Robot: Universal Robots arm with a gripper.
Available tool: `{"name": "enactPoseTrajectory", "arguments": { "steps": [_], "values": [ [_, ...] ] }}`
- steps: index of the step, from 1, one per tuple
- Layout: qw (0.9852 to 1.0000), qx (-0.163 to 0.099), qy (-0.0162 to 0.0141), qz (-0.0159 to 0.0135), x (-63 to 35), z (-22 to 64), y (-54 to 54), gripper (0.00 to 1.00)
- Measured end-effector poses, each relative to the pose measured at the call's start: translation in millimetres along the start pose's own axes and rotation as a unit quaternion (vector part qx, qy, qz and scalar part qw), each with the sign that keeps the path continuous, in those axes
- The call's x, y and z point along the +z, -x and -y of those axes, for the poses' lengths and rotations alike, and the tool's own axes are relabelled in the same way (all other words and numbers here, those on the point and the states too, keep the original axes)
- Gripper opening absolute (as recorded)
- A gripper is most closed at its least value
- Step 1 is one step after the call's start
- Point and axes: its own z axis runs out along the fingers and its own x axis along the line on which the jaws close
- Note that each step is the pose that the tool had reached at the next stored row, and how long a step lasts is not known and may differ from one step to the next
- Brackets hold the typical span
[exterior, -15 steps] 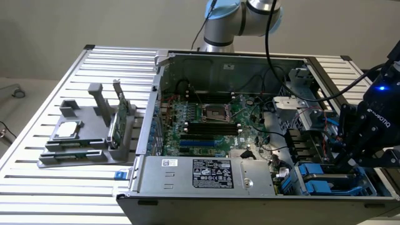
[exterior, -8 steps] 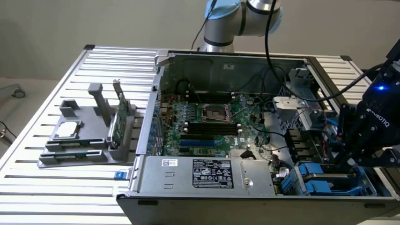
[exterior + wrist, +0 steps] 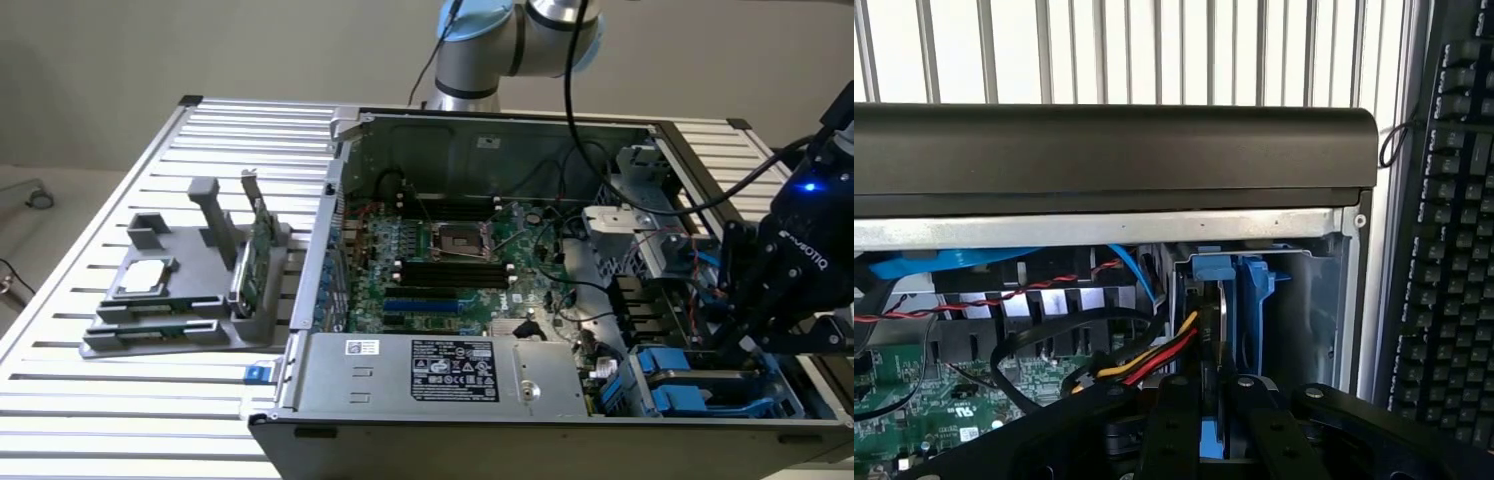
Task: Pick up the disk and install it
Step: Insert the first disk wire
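A Universal Robots arm (image 3: 514, 40): silver tube, pale blue joint caps, black cable running down. Its black tool (image 3: 787, 275) bears white "ROBOTIQ" lettering and a glowing blue light; matte black fingers (image 3: 1174, 430) show bolt heads.

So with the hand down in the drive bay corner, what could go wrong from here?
1. The yellow and red wires run right beside the disk held upright in the hand; they could get snagged or pinched.
2. The disk's blue frame sits close to the bay's metal wall; a slight tilt may jam it.
3. The hand works among dangling cables.
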Motion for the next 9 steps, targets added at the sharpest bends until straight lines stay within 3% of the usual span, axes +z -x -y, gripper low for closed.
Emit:
{"name": "enactPoseTrajectory", "arguments": {
  "steps": [9],
  "values": [
    [1.0000,-0.004,0.0005,0.0005,0.1,0.0,-2.6,0.16]
  ]
}}
